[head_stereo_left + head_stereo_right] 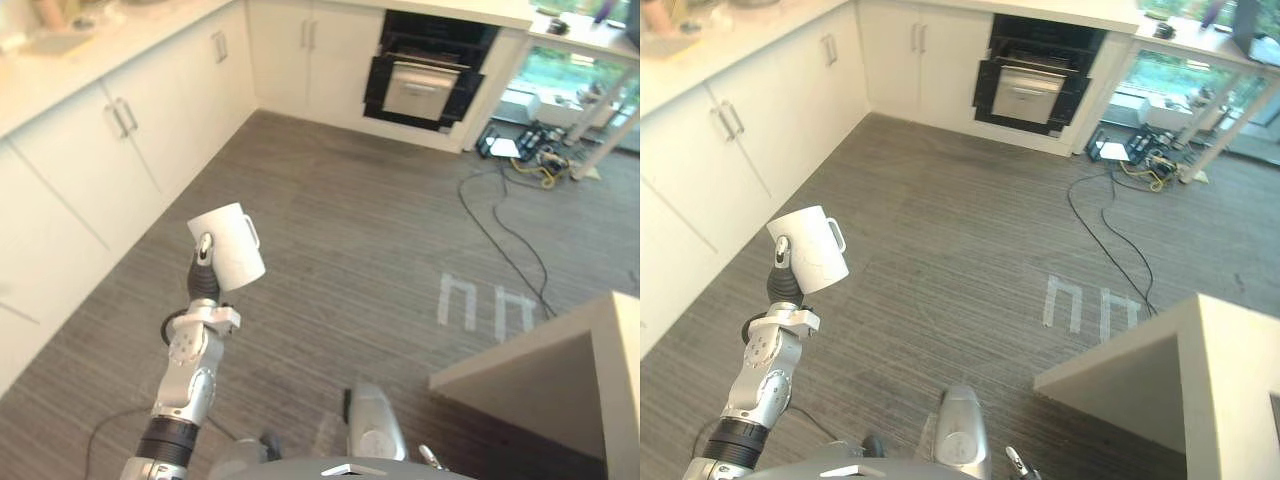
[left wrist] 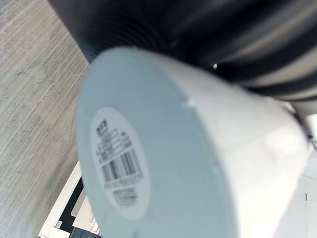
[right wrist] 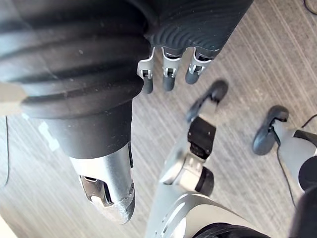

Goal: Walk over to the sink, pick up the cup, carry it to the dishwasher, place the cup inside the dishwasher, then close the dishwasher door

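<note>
Over the grey wood-grain floor (image 1: pixel 380 220), raised in the left robot hand (image 1: pixel 204 250): a white glazed cup (image 1: pixel 230 243) with a loop handle, tilted, stickered base turned toward the wrist camera. Clamped round the cup's wall, with the handle free on the side away from the fingers. Well apart from the black open-fronted dishwasher (image 1: pixel 430 70) set in the far white cabinets. Probably light and stiff, yet smooth-glazed, so likely slippery and breakable if dropped; best gripped firmly round the body or hooked through the handle. Hanging low, the right robot hand (image 3: pixel 168 74), fingers loose and apart, holding nothing.
</note>
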`<state>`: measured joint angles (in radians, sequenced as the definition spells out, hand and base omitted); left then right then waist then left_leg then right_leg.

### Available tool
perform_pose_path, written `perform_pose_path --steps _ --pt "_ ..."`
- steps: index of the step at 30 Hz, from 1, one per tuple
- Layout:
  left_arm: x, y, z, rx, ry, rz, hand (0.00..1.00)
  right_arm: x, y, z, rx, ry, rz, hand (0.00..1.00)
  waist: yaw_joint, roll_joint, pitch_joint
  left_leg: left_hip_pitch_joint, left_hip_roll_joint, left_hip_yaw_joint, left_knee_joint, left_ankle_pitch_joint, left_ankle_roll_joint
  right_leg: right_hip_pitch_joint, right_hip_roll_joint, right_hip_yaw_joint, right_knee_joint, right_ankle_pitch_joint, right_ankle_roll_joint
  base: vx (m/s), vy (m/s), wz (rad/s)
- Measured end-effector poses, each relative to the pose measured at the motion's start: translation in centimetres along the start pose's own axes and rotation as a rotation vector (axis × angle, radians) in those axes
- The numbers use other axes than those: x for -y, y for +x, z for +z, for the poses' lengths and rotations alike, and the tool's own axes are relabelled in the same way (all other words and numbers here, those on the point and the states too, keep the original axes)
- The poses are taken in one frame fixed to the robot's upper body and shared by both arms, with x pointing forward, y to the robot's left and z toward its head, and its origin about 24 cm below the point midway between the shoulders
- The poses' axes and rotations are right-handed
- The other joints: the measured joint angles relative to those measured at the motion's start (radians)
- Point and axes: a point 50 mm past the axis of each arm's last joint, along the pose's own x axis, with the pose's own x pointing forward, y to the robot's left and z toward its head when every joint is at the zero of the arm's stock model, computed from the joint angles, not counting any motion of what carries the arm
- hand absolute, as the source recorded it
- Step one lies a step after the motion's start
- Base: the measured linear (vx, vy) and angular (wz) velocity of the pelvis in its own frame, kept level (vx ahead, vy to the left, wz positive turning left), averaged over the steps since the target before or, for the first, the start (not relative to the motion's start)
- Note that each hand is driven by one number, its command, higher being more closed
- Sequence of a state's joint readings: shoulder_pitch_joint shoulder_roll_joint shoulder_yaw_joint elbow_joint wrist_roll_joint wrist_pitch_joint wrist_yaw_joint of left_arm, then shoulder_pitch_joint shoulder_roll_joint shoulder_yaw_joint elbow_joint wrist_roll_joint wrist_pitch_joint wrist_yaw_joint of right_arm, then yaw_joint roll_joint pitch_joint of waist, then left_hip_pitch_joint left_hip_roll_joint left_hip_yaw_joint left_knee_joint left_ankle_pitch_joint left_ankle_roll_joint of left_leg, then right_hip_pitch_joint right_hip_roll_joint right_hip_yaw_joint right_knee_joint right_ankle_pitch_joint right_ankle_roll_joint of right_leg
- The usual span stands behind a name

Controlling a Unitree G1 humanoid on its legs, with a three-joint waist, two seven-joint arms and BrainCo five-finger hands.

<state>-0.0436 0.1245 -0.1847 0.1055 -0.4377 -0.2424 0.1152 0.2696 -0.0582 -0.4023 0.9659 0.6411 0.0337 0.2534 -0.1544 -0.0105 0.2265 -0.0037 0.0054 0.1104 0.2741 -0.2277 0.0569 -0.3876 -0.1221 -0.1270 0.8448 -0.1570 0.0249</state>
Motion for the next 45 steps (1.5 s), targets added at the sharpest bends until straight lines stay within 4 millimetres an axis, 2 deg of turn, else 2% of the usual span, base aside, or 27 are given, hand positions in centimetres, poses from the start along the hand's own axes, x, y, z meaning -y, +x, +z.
perform_pose_path --steps 3,6,7,8,9,10,12,13,14,16,19,22,23,24,25,26,27,28,31,33,34,35,37,39,41,44,45 --pt "2.5 0.4 0.0 0.003 0.026 -0.103 1.0 -0.5 -0.3 -0.5 0.014 0.006 0.021 0.0 0.026 -0.024 -0.009 0.046 -0.033 -0.029 -0.01 -0.037 0.01 0.011 0.059 -0.025 -0.391 0.03 0.03 0.3 -0.027 0.39" --pt "3.6 1.1 0.8 0.031 0.03 -0.142 1.0 -0.8 -0.3 -0.4 0.02 -0.021 0.045 0.0 0.031 -0.031 -0.02 0.093 -0.054 -0.047 0.037 -0.126 0.008 0.027 0.074 -0.016 -0.46 0.068 0.004 0.43 -0.081 0.26" --pt "3.9 1.2 1.5 0.061 0.022 -0.157 1.0 -0.7 -0.5 -0.6 0.016 -0.026 0.042 0.0 0.026 -0.045 -0.04 0.126 -0.072 -0.064 0.061 -0.18 0.003 0.04 0.065 0.009 -0.445 0.096 -0.033 0.49 -0.14 0.38" --pt "4.5 1.1 1.7 0.073 0.002 -0.175 1.0 -0.3 -0.6 -0.2 0.024 -0.035 0.034 0.0 0.022 -0.009 -0.059 0.154 -0.057 -0.086 0.077 -0.23 -0.003 0.035 0.076 -0.005 -0.361 0.093 -0.073 0.61 -0.169 0.38" --pt "4.7 1.0 1.6 0.07 -0.004 -0.184 1.0 0.0 -0.6 0.1 0.03 -0.042 0.03 0.0 0.019 0.016 -0.073 0.166 -0.041 -0.09 0.075 -0.242 -0.004 0.034 0.081 -0.025 -0.335 0.048 -0.065 0.61 -0.124 0.47" --pt "5.4 1.0 1.6 0.075 -0.018 -0.203 1.0 -0.2 -0.7 0.6 0.053 -0.037 0.044 0.0 0.009 0.072 -0.106 0.152 -0.02 -0.097 0.137 -0.231 -0.017 0.035 0.089 -0.058 -0.3 -0.023 -0.068 0.65 -0.127 0.54" --pt "6.0 1.1 2.2 0.105 -0.013 -0.224 1.0 -1.1 -0.5 1.3 0.091 -0.034 0.084 0.0 0.0 0.08 -0.105 0.063 0.009 -0.068 0.417 -0.155 -0.106 0.079 0.081 -0.08 -0.256 -0.107 -0.063 0.58 -0.107 0.48" --pt "6.1 1.0 2.1 0.109 -0.011 -0.227 1.0 -1.3 -0.6 1.5 0.118 -0.022 0.095 0.0 0.007 0.084 -0.105 -0.015 0.049 -0.051 0.648 -0.025 -0.233 0.146 0.09 -0.084 -0.255 -0.149 -0.079 0.62 -0.074 0.14" --pt "6.0 1.0 2.1 0.109 -0.014 -0.223 1.0 -1.4 -0.7 1.9 0.153 -0.023 0.105 0.0 0.016 0.085 -0.106 -0.087 0.1 -0.03 0.878 0.057 -0.259 0.213 0.099 -0.095 -0.262 -0.192 -0.108 0.73 -0.088 0.03" --pt "5.7 0.9 2.5 0.126 -0.02 -0.207 1.0 -1.8 -0.9 2.9 0.23 0.003 0.126 0.0 0.019 0.086 -0.109 -0.188 0.188 0.033 1.077 0.069 -0.189 0.311 0.118 -0.09 -0.309 -0.22 -0.114 0.57 -0.04 -0.15" --pt "5.2 1.0 4.1 0.193 -0.029 -0.212 1.0 -3.7 -0.8 5.6 0.366 0.033 0.208 0.0 0.061 0.075 -0.112 -0.309 0.256 0.156 0.91 -0.016 -0.086 0.421 0.116 -0.004 -0.432 -0.199 -0.089 0.61 0.054 -0.79" --pt "5.0 0.9 4.6 0.208 -0.027 -0.218 1.0 -7.2 -0.6 8.7 0.486 -0.005 0.331 0.0 0.074 0.041 -0.1 -0.358 0.194 0.215 0.504 -0.05 -0.047 0.512 0.045 0.105 -0.498 -0.199 -0.087 0.58 0.247 -0.7" --pt "4.8 0.8 4.6 0.209 -0.021 -0.218 1.0 -7.7 -0.6 8.9 0.494 -0.009 0.345 0.0 0.08 0.024 -0.104 -0.366 0.162 0.212 0.378 -0.019 -0.055 0.521 0.019 0.126 -0.506 -0.201 -0.083 0.51 0.3 -0.98" --pt "4.5 0.7 4.6 0.206 -0.011 -0.208 1.0 -8.6 -0.4 10.1 0.526 -0.011 0.372 0.0 0.099 0.035 -0.111 -0.361 0.118 0.126 0.018 0.118 -0.116 0.53 0.005 0.166 -0.509 -0.199 -0.058 0.4 0.254 -1.0" --pt "4.3 0.7 4.5 0.201 -0.007 -0.202 1.0 -8.8 -0.4 10.5 0.536 -0.015 0.38 0.0 0.101 0.05 -0.114 -0.361 0.127 0.084 -0.073 0.158 -0.138 0.545 0.012 0.182 -0.51 -0.206 -0.036 0.55 0.392 -1.14" --pt "3.5 0.7 4.0 0.174 0.017 -0.179 1.0 -8.7 -0.1 10.4 0.522 -0.006 0.364 0.0 0.096 0.061 -0.122 -0.344 0.129 0.057 -0.081 0.322 -0.157 0.588 -0.006 0.22 -0.502 -0.235 0.015 0.65 0.529 -0.83" --pt "2.2 0.7 3.0 0.127 0.049 -0.142 1.0 -8.6 0.7 9.0 0.458 0.021 0.329 0.0 0.086 0.022 -0.126 -0.328 0.107 0.067 -0.013 0.331 -0.11 0.603 -0.047 0.24 -0.471 -0.223 0.025 0.54 0.453 -0.67" --pt "1.7 0.7 2.9 0.117 0.061 -0.124 1.0 -8.5 0.8 8.4 0.432 0.029 0.316 0.0 0.078 0.014 -0.127 -0.332 0.103 0.067 0.022 0.296 -0.099 0.602 -0.048 0.247 -0.466 -0.206 0.032 0.49 0.377 -0.39" --pt "0.4 0.8 3.4 0.13 0.086 -0.088 1.0 -6.6 0.6 7.4 0.399 0.036 0.239 0.0 0.06 -0.006 -0.123 -0.328 0.08 0.065 0.205 0.136 -0.066 0.595 -0.077 0.247 -0.361 -0.072 0.027 0.44 0.293 -0.2" --pt "0.2 0.8 3.5 0.138 0.089 -0.083 1.0 -5.9 0.5 7.3 0.401 0.053 0.201 0.0 0.059 -0.028 -0.121 -0.246 0.043 0.117 0.185 0.084 -0.045 0.518 -0.132 0.25 -0.17 0.066 0.072 0.53 0.334 -0.4" --pt "0.1 0.8 3.7 0.146 0.102 -0.075 1.0 -5.6 0.4 7.4 0.407 0.06 0.193 0.0 0.056 -0.03 -0.119 -0.188 0.025 0.156 0.146 0.063 -0.029 0.444 -0.172 0.248 -0.049 0.222 0.131 0.33 0.223 -0.71" --pt "-0.2 0.8 3.9 0.157 0.118 -0.053 1.0 -5.6 0.4 7.3 0.401 0.036 0.195 0.0 0.052 -0.025 -0.118 -0.135 0.021 0.197 0.103 0.05 -0.024 0.345 -0.217 0.216 0.101 0.241 0.092 0.3 0.201 -0.76" --pt "-0.8 0.7 4.1 0.17 0.153 -0.005 1.0 -6.8 0.7 7.3 0.389 -0.037 0.235 0.0 0.038 -0.009 -0.107 -0.05 0.024 0.239 0.023 0.051 -0.026 0.2 -0.238 0.103 0.291 0.111 -0.01 0.26 0.158 -0.82" --pt "-1.0 0.5 3.9 0.165 0.162 0.019 1.0 -6.8 0.6 6.9 0.374 -0.046 0.25 0.0 0.03 0.008 -0.097 0.037 0.041 0.277 -0.049 0.054 -0.031 0.136 -0.196 -0.002 0.249 -0.009 -0.019 0.25 0.09 -0.72" --pt "-1.0 0.5 3.9 0.179 0.169 0.019 1.0 -6.9 0.7 6.9 0.363 -0.038 0.255 0.0 0.005 0.028 -0.081 0.097 0.073 0.301 -0.098 0.031 -0.057 0.083 -0.096 -0.112 -0.05 -0.086 -0.011 0.23 -0.038 -0.4" --pt "-0.7 0.2 3.3 0.156 0.198 -0.014 1.0 -5.3 0.2 5.8 0.33 -0.044 0.216 0.0 -0.015 -0.012 -0.078 0.151 0.053 0.293 -0.107 -0.016 -0.108 0.074 -0.055 -0.147 -0.45 0.065 0.024 0.28 -0.132 0.01" --pt "-0.7 0.1 3.0 0.145 0.216 -0.027 1.0 -4.0 -0.2 5.1 0.312 -0.046 0.182 0.0 -0.021 -0.052 -0.083 0.184 0.022 0.263 -0.106 -0.036 -0.133 0.087 -0.067 -0.137 -0.49 0.206 -0.05 0.34 -0.144 0.25"
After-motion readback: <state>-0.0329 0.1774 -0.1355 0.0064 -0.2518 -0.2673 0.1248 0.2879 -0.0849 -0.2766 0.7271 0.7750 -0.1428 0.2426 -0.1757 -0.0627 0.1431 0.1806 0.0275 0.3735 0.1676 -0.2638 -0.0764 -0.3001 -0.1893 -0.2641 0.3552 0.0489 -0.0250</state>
